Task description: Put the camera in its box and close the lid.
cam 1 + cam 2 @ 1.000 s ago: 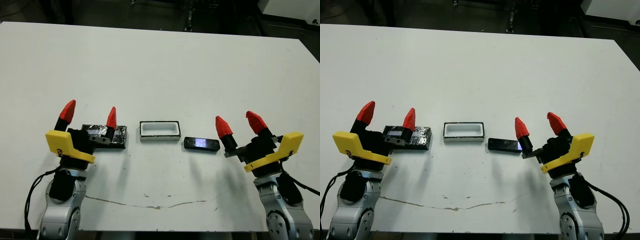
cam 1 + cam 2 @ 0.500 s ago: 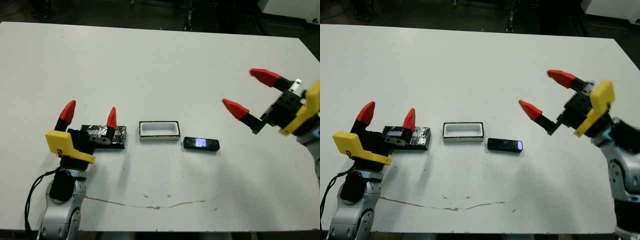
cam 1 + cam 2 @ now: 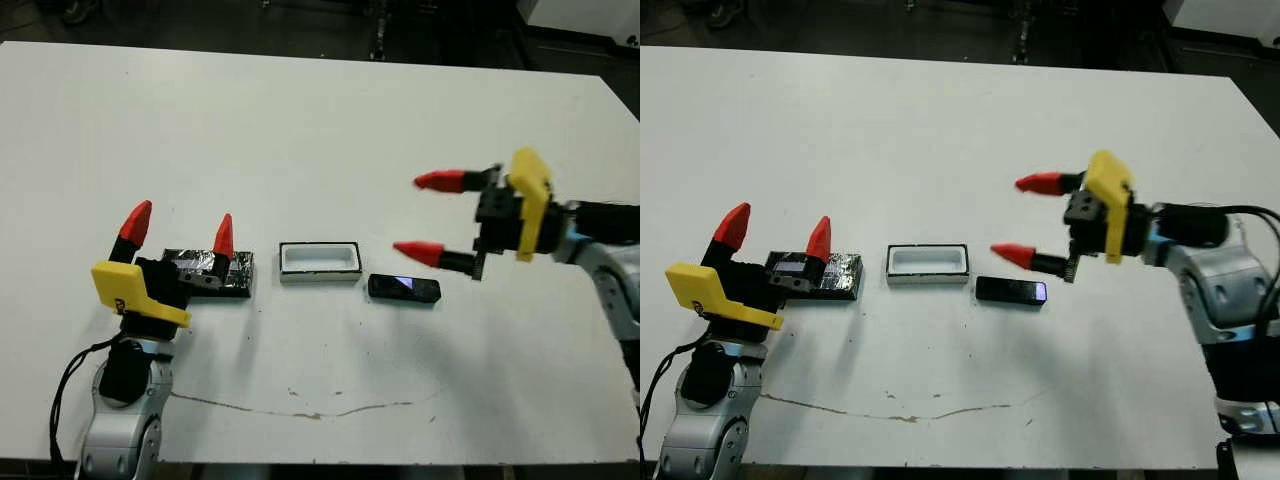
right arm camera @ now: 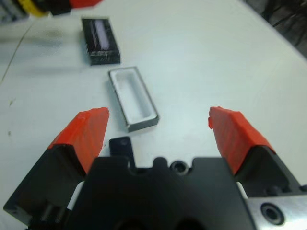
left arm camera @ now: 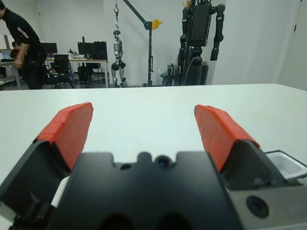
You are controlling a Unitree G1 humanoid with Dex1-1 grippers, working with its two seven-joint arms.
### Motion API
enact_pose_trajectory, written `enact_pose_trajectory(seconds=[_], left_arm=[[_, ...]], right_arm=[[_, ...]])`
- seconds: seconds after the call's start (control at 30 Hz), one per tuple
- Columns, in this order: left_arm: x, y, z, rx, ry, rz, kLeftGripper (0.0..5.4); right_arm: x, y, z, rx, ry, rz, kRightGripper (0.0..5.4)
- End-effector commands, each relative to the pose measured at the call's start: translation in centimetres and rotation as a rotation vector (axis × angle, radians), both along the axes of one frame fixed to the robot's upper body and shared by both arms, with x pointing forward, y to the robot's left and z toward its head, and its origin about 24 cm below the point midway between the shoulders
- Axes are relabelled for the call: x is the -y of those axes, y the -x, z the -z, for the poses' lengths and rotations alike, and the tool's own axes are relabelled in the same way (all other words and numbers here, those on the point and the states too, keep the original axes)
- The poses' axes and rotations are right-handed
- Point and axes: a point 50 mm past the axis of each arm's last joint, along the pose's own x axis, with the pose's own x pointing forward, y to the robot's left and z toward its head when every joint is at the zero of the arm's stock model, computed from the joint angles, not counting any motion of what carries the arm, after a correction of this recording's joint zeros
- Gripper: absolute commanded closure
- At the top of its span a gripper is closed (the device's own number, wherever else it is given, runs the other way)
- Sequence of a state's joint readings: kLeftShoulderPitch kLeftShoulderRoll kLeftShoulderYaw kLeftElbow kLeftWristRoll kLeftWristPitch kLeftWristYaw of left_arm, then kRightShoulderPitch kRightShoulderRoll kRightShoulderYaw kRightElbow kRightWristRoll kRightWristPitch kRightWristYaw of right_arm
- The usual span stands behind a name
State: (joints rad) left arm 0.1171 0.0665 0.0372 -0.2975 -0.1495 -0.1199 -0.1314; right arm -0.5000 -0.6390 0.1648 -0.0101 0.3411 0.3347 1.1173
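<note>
The camera [image 3: 403, 288], a slim black bar with a bluish patch, lies flat on the table just right of the box [image 3: 320, 274], a white tray with a dark rim. The glossy black lid [image 3: 240, 272] lies left of the box, partly hidden behind my left gripper [image 3: 180, 222], which stands open just in front of it, fingers up. My right gripper [image 3: 415, 214] hovers open above the camera's right end, fingers pointing left, nothing between them. The right wrist view shows the box [image 4: 133, 98], the lid [image 4: 100, 40] and a corner of the camera [image 4: 120, 143].
A thin brown scratch [image 3: 300, 410] runs along the table near the front edge. The white table [image 3: 300, 130] stretches bare behind the objects. In the left wrist view a person [image 5: 19, 43] and lab equipment show far beyond the table.
My right arm rose from the near right of the table, swung inward and turned, so its fingers now point left above the camera. Left arm, camera, box and lid stayed put.
</note>
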Motion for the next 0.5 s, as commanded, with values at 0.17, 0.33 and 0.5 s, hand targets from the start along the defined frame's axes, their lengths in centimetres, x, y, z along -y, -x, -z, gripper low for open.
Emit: enact_pose_trajectory(seconds=[0.17,0.33,0.5], left_arm=[[0.0,0.0,0.2,-0.015,-0.003,-0.007,0.02],[0.1,-0.1,0.2,-0.012,0.001,-0.004,0.02],[0.1,-0.1,0.1,-0.009,-0.007,-0.007,0.02]], right_arm=[[-0.7,0.0,0.4,-0.055,0.075,-0.043,0.0],[-0.7,-0.1,0.8,-0.107,0.123,-0.035,0.0],[-0.6,-0.4,1.4,-0.092,0.173,-0.044,0.0]])
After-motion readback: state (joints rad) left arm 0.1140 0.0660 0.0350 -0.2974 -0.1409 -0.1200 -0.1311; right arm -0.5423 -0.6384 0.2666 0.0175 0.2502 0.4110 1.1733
